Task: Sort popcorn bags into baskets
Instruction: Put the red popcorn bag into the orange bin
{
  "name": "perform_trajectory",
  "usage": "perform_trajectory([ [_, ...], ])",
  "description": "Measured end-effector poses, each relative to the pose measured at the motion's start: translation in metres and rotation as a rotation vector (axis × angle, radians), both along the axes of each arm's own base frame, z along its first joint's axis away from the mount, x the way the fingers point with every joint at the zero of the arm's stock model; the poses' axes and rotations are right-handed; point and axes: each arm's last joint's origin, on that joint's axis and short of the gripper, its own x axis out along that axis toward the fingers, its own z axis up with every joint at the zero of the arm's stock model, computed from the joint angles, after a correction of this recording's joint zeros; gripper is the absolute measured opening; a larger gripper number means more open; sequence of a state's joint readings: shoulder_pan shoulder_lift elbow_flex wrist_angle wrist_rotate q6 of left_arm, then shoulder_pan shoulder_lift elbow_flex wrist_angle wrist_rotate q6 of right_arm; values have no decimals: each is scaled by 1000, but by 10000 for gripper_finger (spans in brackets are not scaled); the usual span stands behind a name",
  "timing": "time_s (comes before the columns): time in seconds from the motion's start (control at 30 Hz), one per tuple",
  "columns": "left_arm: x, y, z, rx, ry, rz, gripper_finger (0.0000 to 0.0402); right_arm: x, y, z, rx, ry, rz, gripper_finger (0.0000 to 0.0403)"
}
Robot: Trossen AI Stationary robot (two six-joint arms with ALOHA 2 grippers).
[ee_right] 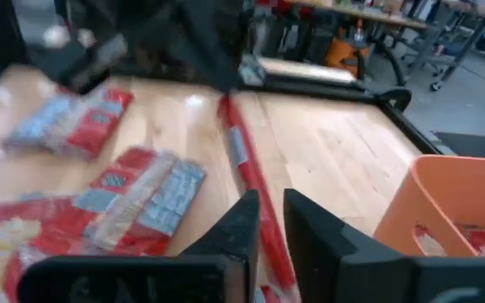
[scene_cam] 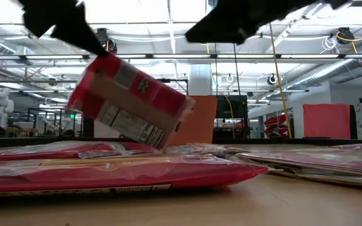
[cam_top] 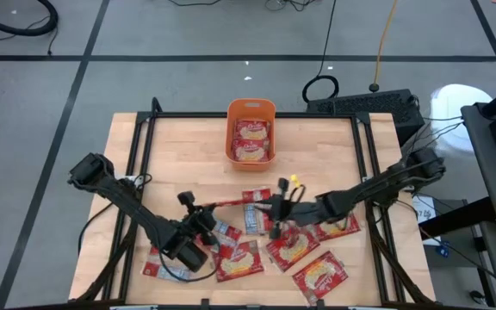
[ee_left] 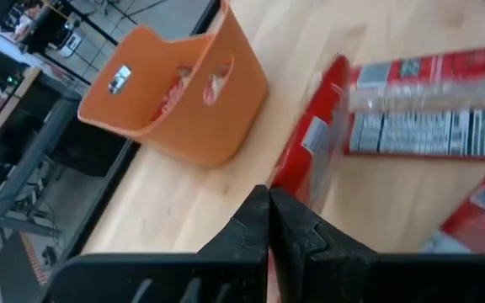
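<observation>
One red popcorn bag [cam_top: 231, 203] hangs on edge above the table's middle, and my left gripper [cam_top: 193, 203] is shut on its left end. In the low view this bag [scene_cam: 131, 100] tilts, with its right end lower. My right gripper [cam_top: 274, 207] stands at the bag's other end with a gap between its fingers. The bag's right end hangs below those fingers. The orange basket [cam_top: 251, 105] stands at the table's far middle with popcorn bags lying in it. Several more bags [cam_top: 239, 258] lie flat on the near half. My left gripper pinches the bag's end [ee_left: 297, 181] between its two shut fingers, coming from the table's near left and slanting down. The bag runs on away from the fingertips, on edge and tilted, clear of the table and of the other bags. My right gripper is above the bag and clear of it, with nothing between its fingers.
Loose bags [cam_top: 321, 275] cover the table's near right and near middle. A black frame rail [cam_top: 145, 146] runs along each side of the table. Bare wood [cam_top: 188, 155] lies between the basket [ee_left: 183, 109] and the pile.
</observation>
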State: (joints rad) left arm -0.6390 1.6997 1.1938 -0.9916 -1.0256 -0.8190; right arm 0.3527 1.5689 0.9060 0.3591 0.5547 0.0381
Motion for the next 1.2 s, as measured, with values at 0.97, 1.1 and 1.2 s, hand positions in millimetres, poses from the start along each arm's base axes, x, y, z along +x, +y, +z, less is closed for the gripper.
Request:
perform_trajectory([
  [0.97, 44, -5, 20, -50, -55, -216, 17, 53, -10, -33, -35, 256, 44, 63],
  [1.1, 48, -9, 22, -148, -105, -232, 59, 51, -6, -32, -57, 275, 136, 19],
  [1.2, 49, -16, 24, -187, -139, -264, 111, 50, -2, -30, -73, 280, 189, 7],
])
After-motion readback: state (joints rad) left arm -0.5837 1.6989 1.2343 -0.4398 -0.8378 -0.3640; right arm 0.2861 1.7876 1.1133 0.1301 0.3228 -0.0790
